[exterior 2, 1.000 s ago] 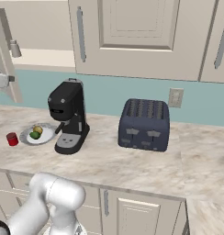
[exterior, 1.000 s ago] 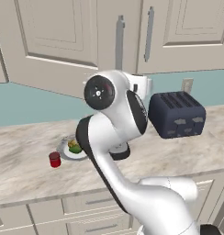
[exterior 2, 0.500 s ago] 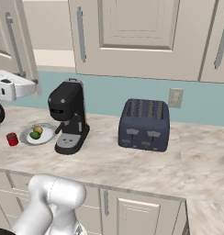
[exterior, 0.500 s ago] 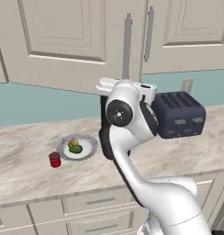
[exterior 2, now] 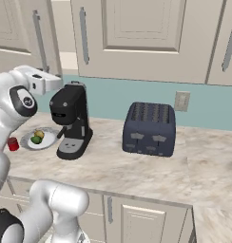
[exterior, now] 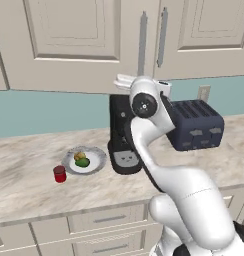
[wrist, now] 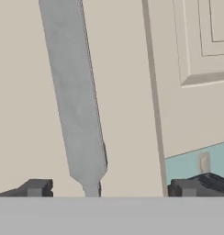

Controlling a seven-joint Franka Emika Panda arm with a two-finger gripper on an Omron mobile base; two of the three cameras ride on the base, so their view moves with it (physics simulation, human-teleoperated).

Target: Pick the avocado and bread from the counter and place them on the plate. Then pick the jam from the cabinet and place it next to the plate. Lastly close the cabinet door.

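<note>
Hand view shows you the cabinet (wrist: 123,92) as the biggest thing, directly in front of the gripper (wrist: 109,188): a beige door face with a panelled door to its right side. The door seems still partly open, I think; from the left base view the left door stands out from its neighbour. So the step in hand is, by my judgement, the last one, finishing the door.

Far below the gripper runs the counter (exterior: 24,170). The black coffee machine (exterior: 123,135) and the dark blue toaster (exterior: 194,124) stand on it, under and behind the hand.

Below and to the left of the gripper lies the plate (exterior: 96,161), with the bread (exterior: 79,156) and the avocado (exterior: 82,162) on it, touching each other. The jam (exterior: 59,173) stands just beside the plate, on its left side. These parts of the task look done.

Just ahead of the gripper, between its tips, is the silver handle (wrist: 75,101), hanging slightly tilted in this view. The fingertips (wrist: 38,187) stand wide apart and hold nothing.

To do it well, keep the jaws released and push with the hand flat on the door face beside the handle, not on the handle itself. Push slowly and straight toward the wall, until the door edge meets its neighbour. Do not swing the elbow down, the coffee machine is near under the arm.
</note>
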